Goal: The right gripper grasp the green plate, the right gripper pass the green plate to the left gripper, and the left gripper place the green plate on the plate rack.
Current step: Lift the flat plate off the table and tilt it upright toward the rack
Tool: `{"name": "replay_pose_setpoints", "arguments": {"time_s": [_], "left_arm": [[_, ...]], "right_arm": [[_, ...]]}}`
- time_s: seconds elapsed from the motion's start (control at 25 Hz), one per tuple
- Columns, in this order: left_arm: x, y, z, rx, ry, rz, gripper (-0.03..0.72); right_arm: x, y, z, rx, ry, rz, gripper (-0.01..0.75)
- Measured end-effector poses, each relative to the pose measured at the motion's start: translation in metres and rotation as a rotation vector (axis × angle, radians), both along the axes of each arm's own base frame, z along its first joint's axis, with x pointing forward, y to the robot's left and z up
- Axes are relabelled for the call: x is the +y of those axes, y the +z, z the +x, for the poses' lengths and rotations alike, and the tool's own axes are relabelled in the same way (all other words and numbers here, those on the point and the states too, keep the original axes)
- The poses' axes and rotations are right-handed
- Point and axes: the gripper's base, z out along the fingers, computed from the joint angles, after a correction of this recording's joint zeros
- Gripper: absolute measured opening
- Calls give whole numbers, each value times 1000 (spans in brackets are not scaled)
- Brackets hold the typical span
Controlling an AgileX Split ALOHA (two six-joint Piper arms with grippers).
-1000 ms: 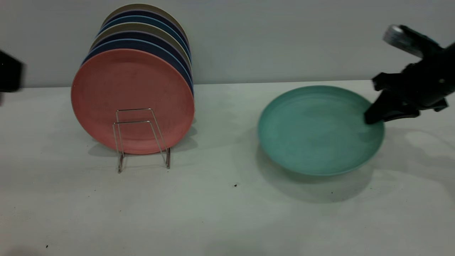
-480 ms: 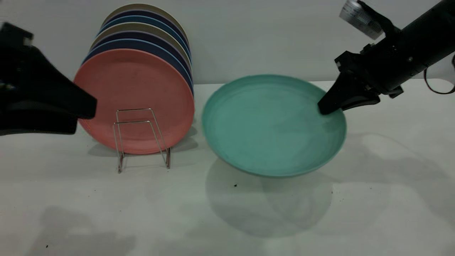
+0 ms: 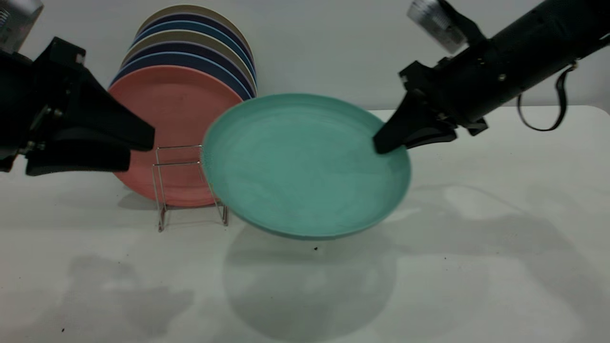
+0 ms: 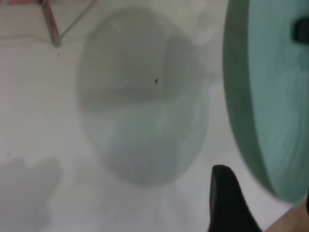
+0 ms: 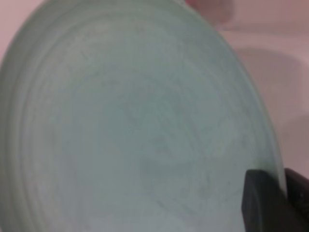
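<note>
The green plate in my right gripper looks like matt plastic, smooth, with faint concentric rings across its face. My grippers' fingers are dull black plastic; the left gripper has the same flat finish. A ribbed silver cylinder on my right arm looks like metal. The plate rack is thin shiny wire. The salmon-pink plate on it is matt too. The table is pale, smooth and slightly sheeny.

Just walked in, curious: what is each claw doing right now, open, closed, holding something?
Right gripper: shut on the green plate's rim, holding it in the air.
Left gripper: open, holding nothing, beside the plate rack.
</note>
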Motion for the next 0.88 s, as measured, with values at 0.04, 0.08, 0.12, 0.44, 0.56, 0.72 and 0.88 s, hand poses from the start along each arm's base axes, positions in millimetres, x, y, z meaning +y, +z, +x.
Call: {"name": "replay_pose_setpoints", "arguments": {"time_s": [0.04,0.08,0.12,0.44,0.56,0.72,0.88], "left_arm": [[0,-1,1,-9,0,-4,415],[0,-1,2,-16,5,-11,415],[-1,-3,4,-20,6,-14,415],[-1,-11,11,-15,31,-37,415],[-1,-15,14,-13,47,-50,415],[-1,-20,19,-25,74,-70,362],[-1,-19,24,-62,104,-88,126]], "right_arm": [[4,0,-1,-2,5,6,18],[6,1,-1,-4,7,12,18],[9,1,-2,-6,7,20,18],[31,7,-7,-8,20,100,19],[42,11,-11,-11,49,147,21],[48,13,-12,-28,59,181,28],[48,14,-11,-32,53,189,43]]}}
